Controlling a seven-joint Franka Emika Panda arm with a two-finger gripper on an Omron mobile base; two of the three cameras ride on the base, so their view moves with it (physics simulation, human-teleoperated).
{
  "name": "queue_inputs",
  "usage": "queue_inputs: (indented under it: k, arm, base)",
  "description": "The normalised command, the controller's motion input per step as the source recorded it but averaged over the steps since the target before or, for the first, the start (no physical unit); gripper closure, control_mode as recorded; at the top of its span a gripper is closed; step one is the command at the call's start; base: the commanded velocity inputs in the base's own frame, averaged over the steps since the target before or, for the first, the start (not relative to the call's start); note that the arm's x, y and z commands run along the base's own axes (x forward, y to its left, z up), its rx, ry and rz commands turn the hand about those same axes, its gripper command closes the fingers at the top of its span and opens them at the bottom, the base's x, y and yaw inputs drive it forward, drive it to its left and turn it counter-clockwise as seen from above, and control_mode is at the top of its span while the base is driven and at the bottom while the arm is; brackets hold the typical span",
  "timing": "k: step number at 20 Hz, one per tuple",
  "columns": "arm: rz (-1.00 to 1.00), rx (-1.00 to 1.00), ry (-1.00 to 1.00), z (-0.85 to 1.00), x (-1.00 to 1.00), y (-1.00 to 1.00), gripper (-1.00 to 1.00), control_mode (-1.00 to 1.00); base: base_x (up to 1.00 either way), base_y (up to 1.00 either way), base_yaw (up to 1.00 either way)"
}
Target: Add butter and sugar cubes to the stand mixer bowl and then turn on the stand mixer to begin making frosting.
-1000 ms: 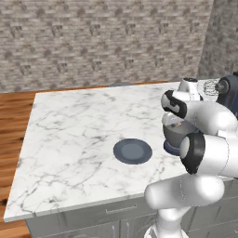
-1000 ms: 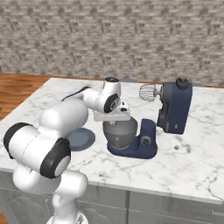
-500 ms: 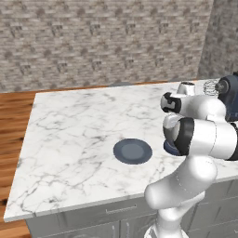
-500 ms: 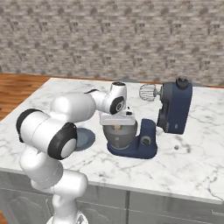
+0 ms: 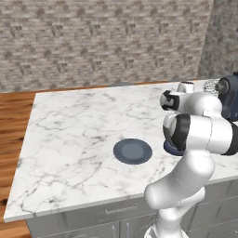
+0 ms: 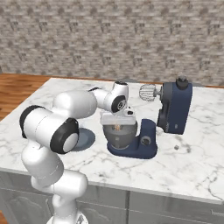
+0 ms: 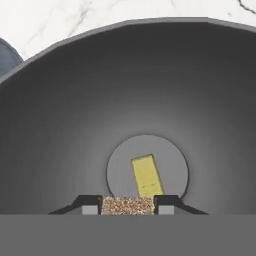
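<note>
The hand view looks straight down into the stand mixer bowl (image 7: 60, 125), deep, round and grey. The pale-yellow butter (image 7: 147, 176) lies on its flat bottom. My gripper (image 7: 127, 206) is shut on a tan-brown sugar cube (image 7: 127, 203), held above the bowl's inside. From the right base view, the gripper (image 6: 117, 126) sits at the rim of the bowl (image 6: 120, 138), which stands on the base of the navy-blue stand mixer (image 6: 175, 107). The mixer's head is tilted back with the whisk (image 6: 148, 92) raised.
The dark blue-grey plate (image 5: 133, 151) lies bare on the marble counter, left of the mixer (image 5: 230, 97). A tiny cube-like bit (image 6: 176, 147) rests on the counter right of the mixer base. A brick wall stands behind the counter.
The hand has moved a little right and down, from beside the bowl's rim to over its opening. The sugar cube stays in the fingers.
</note>
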Motion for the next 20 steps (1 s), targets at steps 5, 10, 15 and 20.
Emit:
queue_inputs:
  k: [5,10,15,20]
  arm:
    - [0.00,0.00,0.00,-0.01,0.00,0.06,-1.00,-1.00]
    - [-0.02,-0.05,-0.07,0.20,-0.08,0.42,-1.00,-1.00]
    - [0.00,-0.09,-0.15,0.47,-0.27,0.55,-1.00,-1.00]
    - [0.00,-0.08,-0.19,0.44,-0.43,0.38,-1.00,-1.00]
  base:
    - [0.00,0.00,0.00]
    - [0.00,0.00,0.00]
    - [0.00,0.00,0.00]
    - [0.00,0.00,0.00]
